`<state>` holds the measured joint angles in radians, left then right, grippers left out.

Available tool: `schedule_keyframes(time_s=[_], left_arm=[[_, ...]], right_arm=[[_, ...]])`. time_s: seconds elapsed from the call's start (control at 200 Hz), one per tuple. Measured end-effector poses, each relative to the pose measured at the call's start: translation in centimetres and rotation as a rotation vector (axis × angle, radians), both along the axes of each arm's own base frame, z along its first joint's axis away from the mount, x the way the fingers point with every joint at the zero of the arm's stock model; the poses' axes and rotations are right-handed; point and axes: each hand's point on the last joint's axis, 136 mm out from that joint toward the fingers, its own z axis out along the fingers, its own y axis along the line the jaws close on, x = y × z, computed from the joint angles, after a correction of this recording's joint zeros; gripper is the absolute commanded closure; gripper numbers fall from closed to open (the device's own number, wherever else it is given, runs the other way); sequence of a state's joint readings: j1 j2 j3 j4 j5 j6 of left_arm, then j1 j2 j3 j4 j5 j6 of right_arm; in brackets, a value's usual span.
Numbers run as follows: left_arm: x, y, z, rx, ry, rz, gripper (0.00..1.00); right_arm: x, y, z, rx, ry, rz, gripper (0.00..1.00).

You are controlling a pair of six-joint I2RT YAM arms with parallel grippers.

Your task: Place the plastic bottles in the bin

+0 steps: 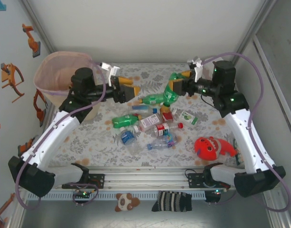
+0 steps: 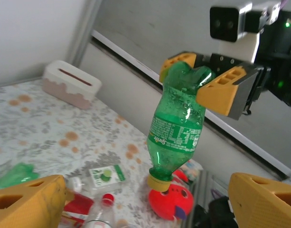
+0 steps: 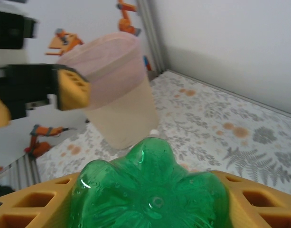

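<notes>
Green bottle (image 2: pixel 178 128) hangs cap-down, gripped by right pincer (image 2: pixel 197 78); left pincer (image 1: pixel 129 89) stands wide

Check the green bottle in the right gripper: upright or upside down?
Upside down. The right gripper clamps the green bottle by its base, and its yellow cap hangs lowest, slightly tilted, in the left wrist view.

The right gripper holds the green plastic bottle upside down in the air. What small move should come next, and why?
Probably the left gripper should ease forward until its open jaws flank the green plastic Sprite bottle. The right gripper grips it by its base, cap down, in mid-air, and the tall pale-pink plastic bin stands on the left arm's side.
</notes>
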<state>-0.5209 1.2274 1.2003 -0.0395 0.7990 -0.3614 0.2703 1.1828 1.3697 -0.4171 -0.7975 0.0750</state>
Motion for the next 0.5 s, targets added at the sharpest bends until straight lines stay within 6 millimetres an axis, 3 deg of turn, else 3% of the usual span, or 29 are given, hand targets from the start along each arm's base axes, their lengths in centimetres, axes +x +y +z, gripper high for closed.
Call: schedule_keyframes(time_s=[0.285,0.501], left_arm=[[-4.6,-5.7,-0.1,0.000,-0.039,-0.260,0.07],[-6.9,-8.1,0.4,-0.008,-0.069,-0.377,0.07]], right_arm=[[-6.5,0.9,2.7,0.030,-0.135,0.238,0.82],[-9.2,1.4,3.6,0.057,-0.167,0.347,0.83]])
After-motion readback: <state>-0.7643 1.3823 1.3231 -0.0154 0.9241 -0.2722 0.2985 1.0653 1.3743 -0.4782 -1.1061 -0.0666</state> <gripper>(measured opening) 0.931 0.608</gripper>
